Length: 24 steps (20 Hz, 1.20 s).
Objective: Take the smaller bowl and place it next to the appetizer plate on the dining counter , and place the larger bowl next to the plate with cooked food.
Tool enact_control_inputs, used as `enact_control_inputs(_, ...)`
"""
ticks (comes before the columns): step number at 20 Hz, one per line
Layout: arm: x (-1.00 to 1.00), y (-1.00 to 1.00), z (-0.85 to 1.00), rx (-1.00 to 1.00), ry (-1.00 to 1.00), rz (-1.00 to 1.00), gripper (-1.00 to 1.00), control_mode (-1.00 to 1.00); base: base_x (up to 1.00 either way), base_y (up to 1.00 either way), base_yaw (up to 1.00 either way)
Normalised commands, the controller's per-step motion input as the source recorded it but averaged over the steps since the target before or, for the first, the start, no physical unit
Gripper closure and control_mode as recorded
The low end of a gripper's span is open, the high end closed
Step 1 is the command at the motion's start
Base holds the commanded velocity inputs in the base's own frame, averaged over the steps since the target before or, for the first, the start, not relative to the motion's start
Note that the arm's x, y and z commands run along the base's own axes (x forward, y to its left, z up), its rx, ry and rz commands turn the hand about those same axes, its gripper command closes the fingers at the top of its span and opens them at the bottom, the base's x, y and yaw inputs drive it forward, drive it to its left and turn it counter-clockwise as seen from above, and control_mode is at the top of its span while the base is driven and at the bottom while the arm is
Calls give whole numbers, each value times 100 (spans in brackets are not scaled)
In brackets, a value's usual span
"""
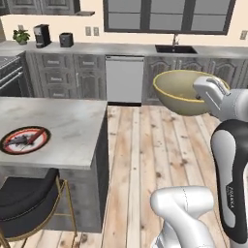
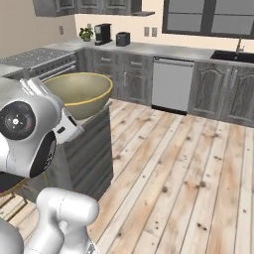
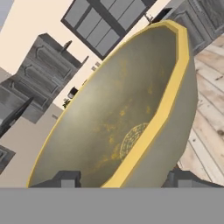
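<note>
One hand (image 3: 120, 178) grips the larger bowl (image 1: 181, 92) by its rim, high over open floor (image 1: 145, 160).

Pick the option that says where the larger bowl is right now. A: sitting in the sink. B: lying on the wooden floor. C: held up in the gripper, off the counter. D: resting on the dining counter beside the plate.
C: the larger bowl hangs in mid-air on the gripper, its rim between the fingers, above the floor and apart from the dining counter.

The robot's white arm rises from its base, elbow bent high, forearm reaching forward at chest height above the floor. Its gripper (image 3: 120, 177) stands wide, one finger inside and one outside the rim of the bowl (image 1: 180, 92) it carries aloft.
</note>
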Motion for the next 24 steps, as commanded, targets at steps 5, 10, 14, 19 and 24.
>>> enact_control_inputs(5, 0, 0, 0, 0, 0, 0, 100, 100, -27, 86, 0)
enact_control_inputs(10, 0, 0, 0, 0, 0, 0, 100, 100, 0, 100, 0)
enact_control_inputs(14, 0, 0, 0, 0, 0, 0, 100, 100, 0, 99, 0)
enact_control_inputs(19, 0, 0, 0, 0, 0, 0, 100, 100, 8, 64, 0)
enact_control_inputs(24, 0, 0, 0, 0, 0, 0, 100, 100, 17, 5, 2)
